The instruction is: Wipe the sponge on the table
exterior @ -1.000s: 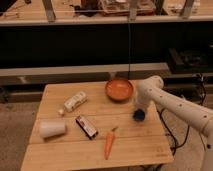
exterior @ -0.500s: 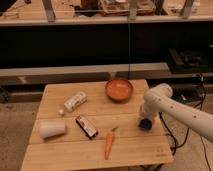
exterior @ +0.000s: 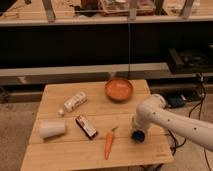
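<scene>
The small dark-blue sponge (exterior: 138,135) rests on the light wooden table (exterior: 60,157), near its front right part and just right of the carrot. My white arm reaches in from the right and bends down over the sponge. The gripper (exterior: 137,131) at the arm's end sits right on top of the sponge, shut on it and pressing it against the planks. The arm's wrist hides most of the gripper.
An orange bowl (exterior: 119,89) stands at the back right of the table. A carrot (exterior: 109,143), a dark candy-bar packet (exterior: 86,125), a white cup on its side (exterior: 52,129) and a small white bottle (exterior: 74,102) lie to the left. A long grey shelf (exterior: 75,70) runs behind.
The arm's end and the sponge have moved together across the tabletop toward the front edge, first slightly right, then back left toward the carrot. The other objects have not moved.
</scene>
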`<action>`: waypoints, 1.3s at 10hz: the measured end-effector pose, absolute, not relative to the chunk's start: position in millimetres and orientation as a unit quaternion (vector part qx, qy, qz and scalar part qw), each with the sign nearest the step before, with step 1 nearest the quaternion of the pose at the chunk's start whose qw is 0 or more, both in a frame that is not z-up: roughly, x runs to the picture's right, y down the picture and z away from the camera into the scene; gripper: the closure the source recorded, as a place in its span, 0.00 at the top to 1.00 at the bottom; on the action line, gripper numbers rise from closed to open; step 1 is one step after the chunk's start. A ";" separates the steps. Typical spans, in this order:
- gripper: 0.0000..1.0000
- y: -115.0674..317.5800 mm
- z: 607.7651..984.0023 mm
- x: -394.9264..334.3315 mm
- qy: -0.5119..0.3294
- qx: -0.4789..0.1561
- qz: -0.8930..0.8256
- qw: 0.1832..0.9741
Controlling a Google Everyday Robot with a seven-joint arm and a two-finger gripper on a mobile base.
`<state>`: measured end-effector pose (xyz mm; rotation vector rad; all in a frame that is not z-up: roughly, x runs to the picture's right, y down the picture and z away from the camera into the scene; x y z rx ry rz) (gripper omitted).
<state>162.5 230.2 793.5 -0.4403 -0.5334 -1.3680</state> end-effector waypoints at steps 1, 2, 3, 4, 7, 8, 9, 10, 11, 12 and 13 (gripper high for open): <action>0.00 232.7 798.1 142.2 -0.254 -0.193 -0.627 0.711; 0.00 230.9 804.9 125.8 -0.264 -0.186 -0.636 0.701; 0.00 225.6 812.9 113.9 -0.271 -0.180 -0.645 0.692; 0.00 216.9 824.5 102.1 -0.276 -0.174 -0.657 0.680; 0.00 186.7 852.8 96.4 -0.276 -0.162 -0.669 0.671; 0.00 172.1 865.3 97.4 -0.274 -0.158 -0.670 0.672; 0.00 160.1 875.5 100.0 -0.270 -0.156 -0.670 0.674; 0.00 149.1 884.1 107.4 -0.265 -0.156 -0.666 0.679; 0.00 138.1 891.7 125.6 -0.255 -0.159 -0.662 0.687; 0.00 134.3 892.5 139.9 -0.249 -0.163 -0.656 0.693; 0.00 132.2 890.3 158.6 -0.242 -0.170 -0.650 0.700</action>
